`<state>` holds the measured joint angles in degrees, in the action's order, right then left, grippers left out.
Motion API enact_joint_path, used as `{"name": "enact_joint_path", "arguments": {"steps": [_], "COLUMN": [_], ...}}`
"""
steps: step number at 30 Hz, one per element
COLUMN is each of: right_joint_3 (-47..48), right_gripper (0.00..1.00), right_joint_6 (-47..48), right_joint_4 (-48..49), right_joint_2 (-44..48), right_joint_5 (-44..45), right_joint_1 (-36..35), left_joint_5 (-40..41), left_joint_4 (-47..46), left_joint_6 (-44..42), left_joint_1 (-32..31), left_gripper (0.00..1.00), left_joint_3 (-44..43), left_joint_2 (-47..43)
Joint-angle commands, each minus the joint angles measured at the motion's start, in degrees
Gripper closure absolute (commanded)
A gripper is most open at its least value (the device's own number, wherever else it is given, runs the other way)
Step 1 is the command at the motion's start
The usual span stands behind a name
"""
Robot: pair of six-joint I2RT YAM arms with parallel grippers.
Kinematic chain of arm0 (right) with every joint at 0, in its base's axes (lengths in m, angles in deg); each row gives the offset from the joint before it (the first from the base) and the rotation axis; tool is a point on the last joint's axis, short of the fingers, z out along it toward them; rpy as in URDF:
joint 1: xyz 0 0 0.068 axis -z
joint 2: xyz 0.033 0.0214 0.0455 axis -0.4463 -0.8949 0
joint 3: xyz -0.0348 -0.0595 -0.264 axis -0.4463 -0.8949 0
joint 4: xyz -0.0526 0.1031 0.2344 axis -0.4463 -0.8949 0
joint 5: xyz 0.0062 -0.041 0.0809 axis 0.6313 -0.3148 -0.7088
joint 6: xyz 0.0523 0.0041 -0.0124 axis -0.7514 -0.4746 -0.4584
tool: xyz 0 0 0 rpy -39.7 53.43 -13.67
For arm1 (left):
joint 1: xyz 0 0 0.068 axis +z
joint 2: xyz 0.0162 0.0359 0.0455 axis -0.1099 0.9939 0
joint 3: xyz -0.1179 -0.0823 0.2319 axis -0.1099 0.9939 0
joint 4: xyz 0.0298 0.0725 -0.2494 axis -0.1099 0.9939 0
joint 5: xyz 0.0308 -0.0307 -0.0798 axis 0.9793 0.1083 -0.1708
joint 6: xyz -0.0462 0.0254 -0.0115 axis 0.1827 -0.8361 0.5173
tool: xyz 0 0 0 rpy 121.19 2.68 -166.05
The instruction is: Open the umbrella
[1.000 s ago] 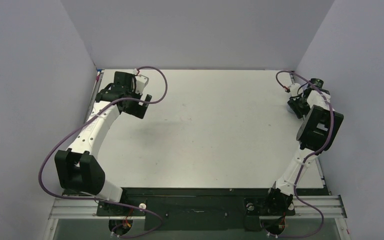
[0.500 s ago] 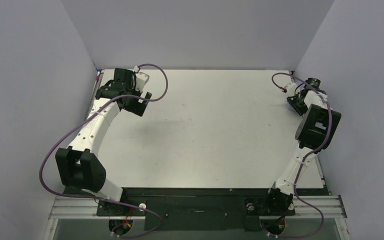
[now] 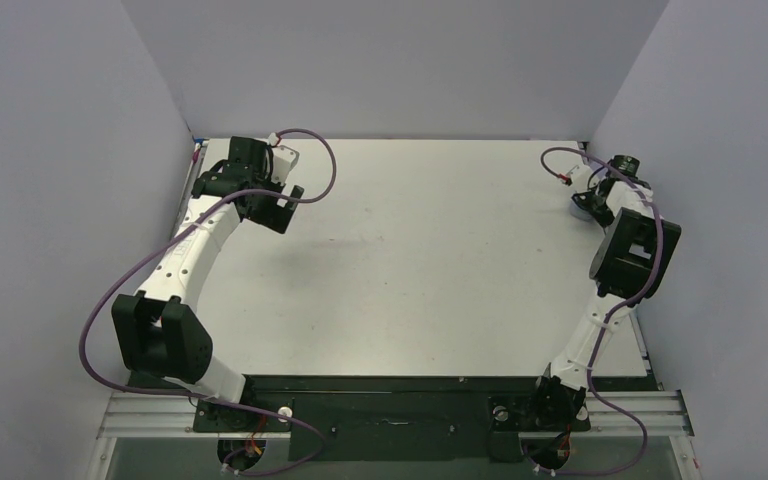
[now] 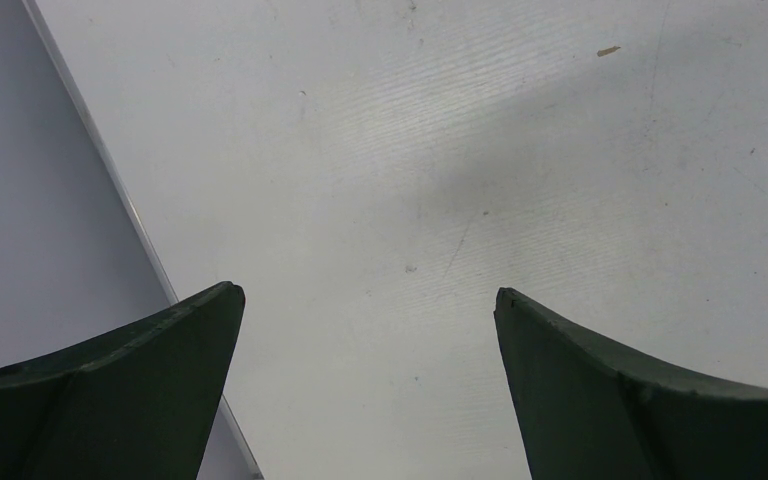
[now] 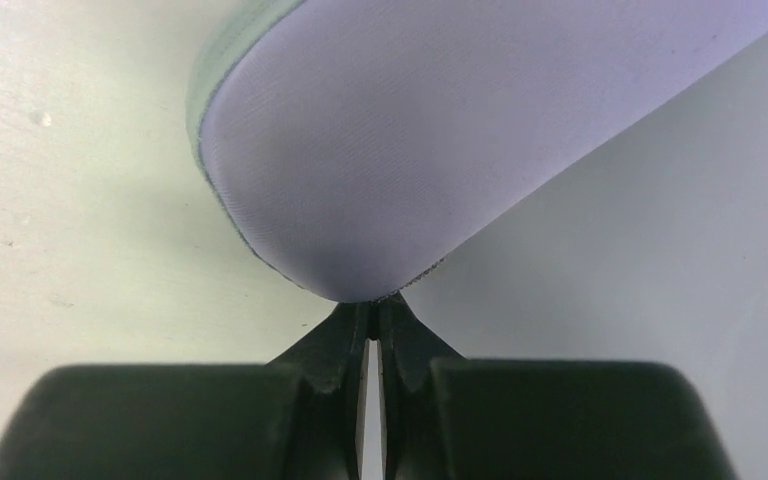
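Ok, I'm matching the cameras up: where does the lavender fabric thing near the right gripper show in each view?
Top external: the lavender fabric is a small pale patch at the far right edge of the table.
Left wrist: not in it.
Right wrist: it fills the upper middle, its lower tip at the shut right gripper.
Shared landmark: the white table surface, seen in all three.
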<state>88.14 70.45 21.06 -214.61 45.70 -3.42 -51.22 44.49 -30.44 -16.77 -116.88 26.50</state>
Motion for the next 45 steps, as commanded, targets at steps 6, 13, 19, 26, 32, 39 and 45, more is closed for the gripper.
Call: {"name": "enact_joint_path", "arguments": {"steps": [6,13,19,26,32,39,45], "right_joint_3": [-7.21,-10.31,-14.42,-18.34,-20.24,-20.91,-20.37], "right_gripper": [1.00,1.00,1.00,1.00,1.00,1.00,1.00], "right_joint_6": [4.48,4.19,3.82,2.99,1.60,-4.28,-9.89], "right_joint_4": [1.59,0.69,0.57,0.21,-0.61,-0.86,1.24], "right_joint_2": [6.97,9.40,12.64,16.36,18.69,19.67,19.16], "right_joint_5": [-8.06,-11.37,-14.00,-15.68,-16.93,-17.46,-14.59], "right_joint_1": [-4.07,-5.26,-8.42,-15.31,-22.15,-36.20,-49.83], "left_joint_5": [-0.73,-1.63,-2.20,-2.86,-4.53,-5.84,-13.33], "left_joint_4": [-0.14,0.00,-0.01,0.11,-0.41,-1.24,-0.07], "left_joint_6": [-1.08,-1.61,-1.76,-1.55,-1.32,0.78,6.21], "left_joint_1": [-0.23,-0.20,-0.20,-0.21,0.33,1.68,8.19], "left_gripper": [0.03,0.03,0.03,0.03,0.03,0.03,0.03], "left_joint_3": [-2.20,-2.04,-2.30,-2.32,-0.15,2.10,0.36], "left_joint_2": [-0.29,-0.59,-0.35,-0.02,-1.28,-1.56,0.88]}}
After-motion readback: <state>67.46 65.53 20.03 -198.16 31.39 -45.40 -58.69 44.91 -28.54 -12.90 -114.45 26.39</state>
